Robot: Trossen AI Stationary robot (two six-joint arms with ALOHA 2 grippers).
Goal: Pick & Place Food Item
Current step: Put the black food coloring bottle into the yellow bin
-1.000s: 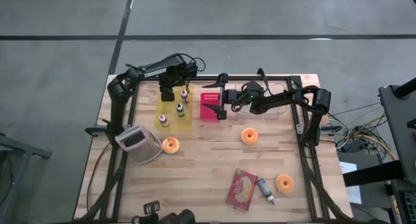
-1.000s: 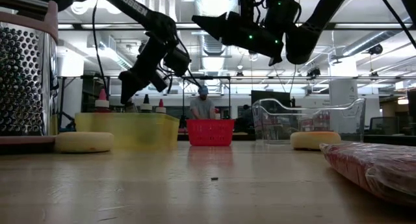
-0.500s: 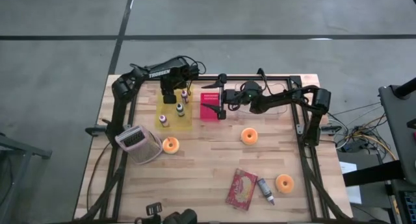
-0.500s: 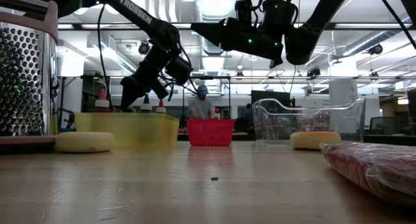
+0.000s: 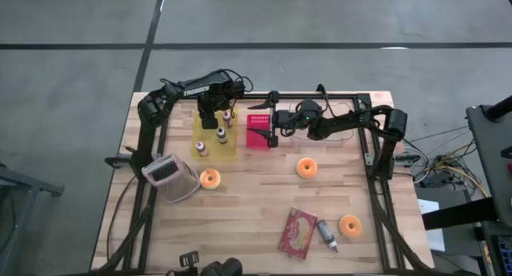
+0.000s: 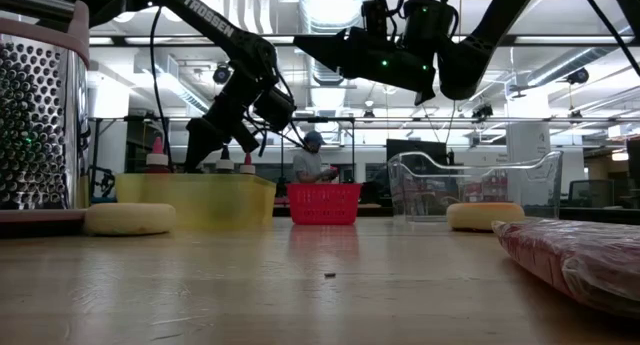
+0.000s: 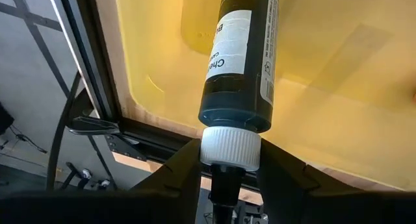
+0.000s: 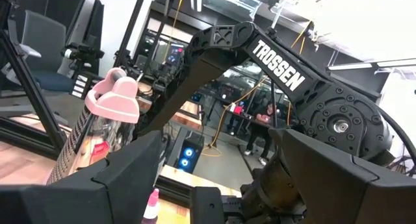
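Observation:
My left gripper (image 5: 208, 116) is over the far end of the yellow bin (image 5: 214, 152), shut on a dark bottle (image 7: 242, 62) with a white label and a white cap; the gripper hides the bottle from above. Other small bottles (image 5: 222, 134) stand in the bin. My right gripper (image 5: 270, 118) is open and empty above the red basket (image 5: 258, 136); it also shows high up in the low view (image 6: 310, 35). An orange ring-shaped food item (image 5: 306, 167) lies on the table's middle right. My left gripper pinches the bottle's white cap (image 7: 229, 148) between its two fingers, one on each side. The fingers come from above, and the bottle points away from them into the yellow bin (image 7: 325, 68). Whether its base rests on the bin's floor cannot be told.
A metal grater (image 5: 170, 177) and a second orange ring (image 5: 210, 178) lie at the left front. A red packet (image 5: 298, 232), a small tube (image 5: 326, 234) and a third ring (image 5: 350, 225) lie at the front right. A clear container (image 6: 470, 185) stands at the back right.
My left gripper has gone down toward the yellow bin and a little toward the table's right edge. My right gripper has kept nearly still above the red basket.

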